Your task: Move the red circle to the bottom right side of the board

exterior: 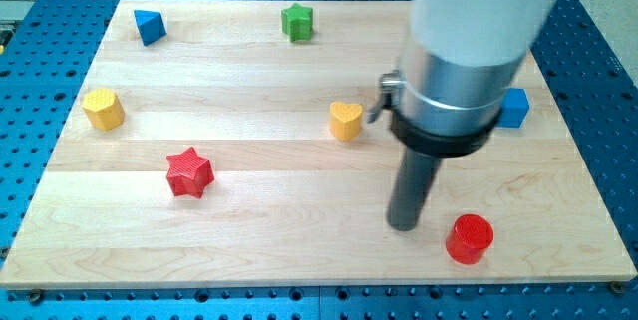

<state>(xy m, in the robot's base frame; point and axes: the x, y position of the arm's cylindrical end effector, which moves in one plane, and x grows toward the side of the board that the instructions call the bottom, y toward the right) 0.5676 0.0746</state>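
The red circle (470, 238) sits low on the board (299, 250), toward the view's right and near the bottom edge, so it looks largely in the region the task names already. My tip (404, 226) rests on the wood just beside the circle, on its left and slightly above; a narrow strip of board shows between them, so I judge they are not touching, though the gap is slim. The tool is a plain rod with nothing to open or close, and it holds nothing. What may be left is a short nudge further right and down if the corner itself is wanted; the circle has some room before the right edge, less before the bottom one, so any push should be gentle. The other blocks lie well apart from this spot: red star (189, 172) at lower left, yellow heart (346, 120) mid-board, yellow block (103, 109) at left, blue block (150, 26) and green star (297, 22) along the top, and a blue block (514, 108) at right, partly behind the arm
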